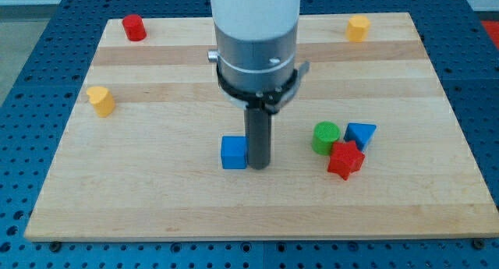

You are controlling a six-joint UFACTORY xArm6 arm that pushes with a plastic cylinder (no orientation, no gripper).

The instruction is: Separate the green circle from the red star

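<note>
The green circle (326, 137) stands on the wooden board right of centre, touching the red star (345, 160) just below and to its right. A blue triangle (360, 134) sits against the green circle's right side and above the star. My tip (258, 166) rests on the board to the left of this cluster, about ninety pixels from the green circle. It stands right beside a blue cube (233, 153), touching or nearly touching the cube's right side.
A red cylinder (134, 27) stands at the board's top left corner. A yellow block (358, 28) is at the top right. Another yellow block (100, 100) sits near the left edge. The wooden board (156, 199) lies on a blue perforated table.
</note>
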